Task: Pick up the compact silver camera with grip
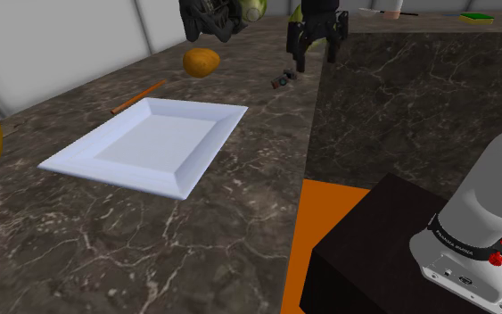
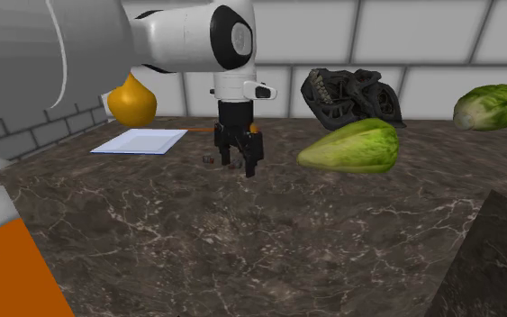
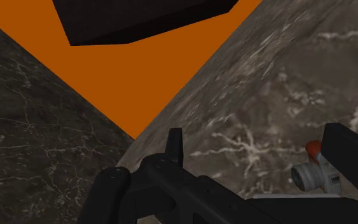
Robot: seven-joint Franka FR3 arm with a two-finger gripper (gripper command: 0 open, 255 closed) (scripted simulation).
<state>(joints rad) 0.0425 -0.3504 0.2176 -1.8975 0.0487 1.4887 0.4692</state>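
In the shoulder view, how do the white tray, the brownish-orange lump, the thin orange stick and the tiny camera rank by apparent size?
1. white tray
2. brownish-orange lump and thin orange stick: unsure, the stick is longer but far slimmer
3. tiny camera, though it lies far off

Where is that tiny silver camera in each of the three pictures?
Shoulder view: the silver camera lies on the marble counter, just left of the end effector, past the white tray's far corner.
Second exterior view: a small speck on the marble counter, just left of the end effector.
Wrist view: it sits right beside one finger.
Shared landmark: the end effector.
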